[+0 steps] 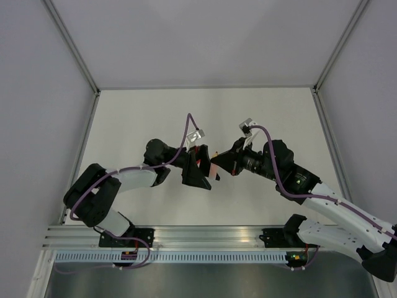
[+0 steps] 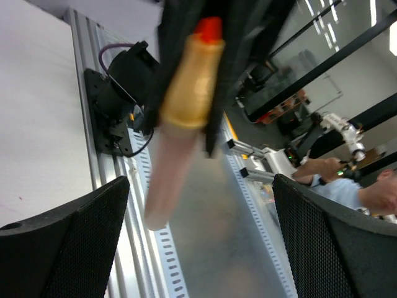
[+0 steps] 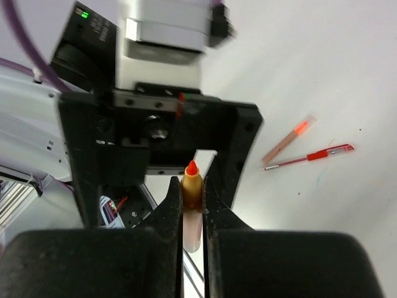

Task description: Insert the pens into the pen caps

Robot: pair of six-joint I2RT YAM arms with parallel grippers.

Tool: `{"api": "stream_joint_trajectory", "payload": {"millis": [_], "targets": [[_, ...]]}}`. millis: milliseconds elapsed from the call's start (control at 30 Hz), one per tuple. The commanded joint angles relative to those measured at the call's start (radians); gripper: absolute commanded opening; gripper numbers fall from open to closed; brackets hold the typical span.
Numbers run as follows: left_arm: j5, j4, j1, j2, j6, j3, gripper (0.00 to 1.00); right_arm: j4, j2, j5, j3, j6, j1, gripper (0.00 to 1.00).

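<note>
- Your right fingers [image 3: 169, 214] are clamped together on the pen [image 3: 191, 194], one on each side of its orange collar.
- The pen's red tip sticks up past those fingers. Its pale pink barrel runs down between them.
- Your left fingers [image 2: 74, 236] are wide apart with nothing in them.
- From the left wrist, the pen [image 2: 186, 93] hangs in front of that open pair, barrel end pointing down toward the gap. You can't tell whether it sits inside the gap or short of it.
- From above, both sets of fingers meet nose to nose over the middle of the worktop [image 1: 248, 112], with the pen [image 1: 214, 166] between them and off the surface.
- The right wrist view shows two loose items on the worktop, well apart from the fingers. One is a red pen [image 3: 313, 155] with a thin metal tip.
- The other is a shorter pink tube [image 3: 287, 139] with an orange-red patch, just beside the red pen. You can't tell whether it's a pen or a cap.
- The aluminium rail [image 2: 118, 186] at the near edge shows behind the pen in the left wrist view.
</note>
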Motion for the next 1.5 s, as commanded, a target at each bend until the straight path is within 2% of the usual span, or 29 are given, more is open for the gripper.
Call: {"api": "stream_joint_trajectory", "payload": {"millis": [0,33,67,100,133,167,200,333,400,433,467,533,567,633,767,867,933,1067,1233,1367,1467], "targets": [[0.004,0.124,-0.015,-0.159,0.206,-0.021,1.00,-0.010,-0.053,-0.017,-0.024,-0.010,0.002,0.00],[-0.011,-0.085,-0.022,-0.193,0.286,-0.025,0.99,-0.012,-0.070,-0.017,-0.031,-0.008,0.002,0.00],[-0.052,-0.218,-0.033,-0.227,0.469,-0.021,0.98,-0.010,-0.076,-0.015,-0.038,-0.005,0.002,0.00],[-0.077,-0.360,-0.062,-0.288,0.563,0.009,0.97,-0.009,-0.088,-0.012,-0.041,0.006,0.002,0.00],[-0.144,-0.636,-0.079,-0.312,0.663,0.030,0.93,-0.004,-0.096,-0.014,-0.057,0.013,0.002,0.00],[-0.170,-0.733,-0.096,-0.327,0.795,0.049,0.86,0.005,-0.102,-0.018,-0.066,0.021,0.002,0.00],[-0.186,-0.774,-0.119,-0.338,0.814,0.059,0.84,0.017,-0.108,-0.026,-0.075,0.036,0.002,0.00],[-0.177,-0.722,-0.130,-0.352,0.779,0.028,0.75,0.049,-0.119,-0.066,-0.103,0.055,0.002,0.00],[-0.183,-0.727,-0.128,-0.352,0.797,0.018,0.67,0.074,-0.126,-0.077,-0.116,0.073,0.002,0.00],[-0.183,-0.724,-0.130,-0.343,0.797,0.016,0.62,0.082,-0.128,-0.086,-0.120,0.079,0.002,0.00],[-0.177,-0.710,-0.128,-0.335,0.791,0.016,0.50,0.088,-0.131,-0.087,-0.123,0.085,0.002,0.00],[-0.146,-0.681,-0.130,-0.321,0.765,0.013,0.44,0.088,-0.133,-0.089,-0.124,0.092,0.002,0.00],[-0.138,-0.641,-0.130,-0.321,0.753,0.010,0.34,0.088,-0.136,-0.089,-0.124,0.090,0.002,0.00],[-0.134,-0.595,-0.130,-0.327,0.730,-0.016,0.29,0.088,-0.142,-0.087,-0.126,0.090,0.002,0.00],[-0.137,-0.569,-0.130,-0.352,0.716,-0.032,0.13,0.117,-0.151,-0.084,-0.140,0.089,0.002,0.00],[-0.134,-0.532,-0.130,-0.350,0.683,-0.036,0.04,0.143,-0.163,-0.084,-0.170,0.092,0.002,0.00],[-0.135,-0.463,-0.130,-0.349,0.646,-0.055,0.04,0.154,-0.169,-0.075,-0.190,0.093,0.003,0.00],[-0.146,-0.435,-0.128,-0.358,0.632,-0.071,0.04,0.189,-0.188,-0.058,-0.222,0.084,0.002,0.01],[-0.157,-0.437,-0.130,-0.364,0.615,-0.073,0.02,0.174,-0.171,-0.035,-0.193,0.050,0.003,0.20],[-0.223,-0.506,-0.130,-0.352,0.613,-0.069,0.02,0.188,-0.169,0.001,-0.187,0.064,0.002,0.50],[-0.243,-0.552,-0.130,-0.336,0.639,-0.056,0.02,0.166,-0.180,0.040,-0.164,0.067,0.002,0.60]]}}
